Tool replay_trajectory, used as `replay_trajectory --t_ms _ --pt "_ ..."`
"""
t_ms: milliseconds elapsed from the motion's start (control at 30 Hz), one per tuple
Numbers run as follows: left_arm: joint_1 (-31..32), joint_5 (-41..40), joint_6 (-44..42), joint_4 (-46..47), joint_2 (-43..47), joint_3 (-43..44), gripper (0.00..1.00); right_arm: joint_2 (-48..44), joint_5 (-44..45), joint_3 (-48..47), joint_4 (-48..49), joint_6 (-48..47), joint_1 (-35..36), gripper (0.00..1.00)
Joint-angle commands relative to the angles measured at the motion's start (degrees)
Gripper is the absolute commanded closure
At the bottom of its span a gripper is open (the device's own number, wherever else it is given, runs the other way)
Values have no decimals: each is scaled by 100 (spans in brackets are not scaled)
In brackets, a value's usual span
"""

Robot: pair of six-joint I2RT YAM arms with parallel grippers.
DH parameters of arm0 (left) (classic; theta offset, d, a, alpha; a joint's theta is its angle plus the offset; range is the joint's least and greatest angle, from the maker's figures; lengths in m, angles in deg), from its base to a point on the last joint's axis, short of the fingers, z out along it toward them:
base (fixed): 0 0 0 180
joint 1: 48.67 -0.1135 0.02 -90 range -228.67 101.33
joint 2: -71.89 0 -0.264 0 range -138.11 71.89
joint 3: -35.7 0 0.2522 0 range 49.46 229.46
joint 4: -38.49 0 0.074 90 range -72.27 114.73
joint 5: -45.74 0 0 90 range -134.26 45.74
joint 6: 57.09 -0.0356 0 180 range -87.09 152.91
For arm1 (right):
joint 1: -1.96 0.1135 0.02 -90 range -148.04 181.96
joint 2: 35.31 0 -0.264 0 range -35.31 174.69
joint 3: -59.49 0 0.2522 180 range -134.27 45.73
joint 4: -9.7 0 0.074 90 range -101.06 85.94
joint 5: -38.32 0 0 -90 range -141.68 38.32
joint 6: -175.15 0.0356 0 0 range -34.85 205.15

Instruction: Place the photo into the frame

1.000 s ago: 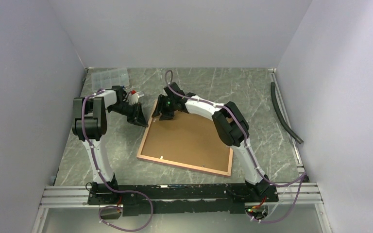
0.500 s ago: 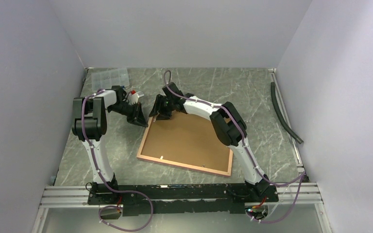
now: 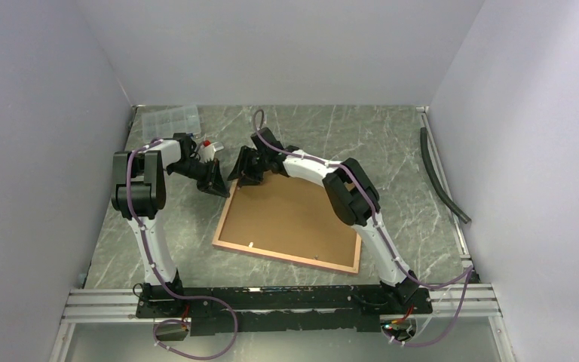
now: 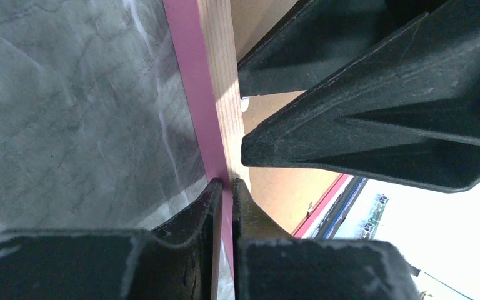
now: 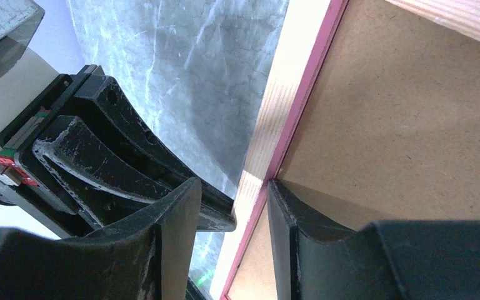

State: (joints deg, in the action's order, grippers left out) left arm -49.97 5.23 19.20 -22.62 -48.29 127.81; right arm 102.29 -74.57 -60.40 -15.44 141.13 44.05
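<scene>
The frame (image 3: 286, 257) lies back up on the table (image 3: 392, 151), its tan wooden rails around a brown backing board (image 3: 290, 215) and its near rail just beyond the arm bases. No part of the print shows.

On the frame's left rail, a little short of its far-left corner, the left claw (image 4: 224, 194) is closed almost completely. Its two fingers (image 4: 209, 206) rest against the rail's outer pink side, with only a sliver of pink showing between them.

At the frame's far-left corner, just beyond the left claw, the right claw (image 5: 231, 182) stands about half open and straddles the rail. Its inner finger (image 5: 287, 219) rests against the pink lip where the rail meets the backing board. Its outer finger (image 5: 175, 219) hangs outside the frame, clear of the wood, with the tip of the left claw between it and the rail. It encloses the rail without clamping it.

Beyond the frame's far-left corner, a clear plastic box (image 3: 170, 121) sits against the back wall. Well off the frame's right side, a black hose (image 3: 441, 177) lies along the table's edge.

Compared with a second ago, the right claw has slid along the frame's far rail toward the far-left corner and is now closer to the left claw. Its jaws have narrowed slightly. The left claw and the frame have stayed where they were.
</scene>
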Motion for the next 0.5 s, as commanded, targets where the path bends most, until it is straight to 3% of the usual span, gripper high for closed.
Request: replay_trajectory --t_ms 0,467 --pt "94 -661 20 291 -45 -116 88 200 -226 -131 48 90 98 53" --pt "91 -734 -44 281 -11 -147 88 -703 -327 233 96 -496 -237 46"
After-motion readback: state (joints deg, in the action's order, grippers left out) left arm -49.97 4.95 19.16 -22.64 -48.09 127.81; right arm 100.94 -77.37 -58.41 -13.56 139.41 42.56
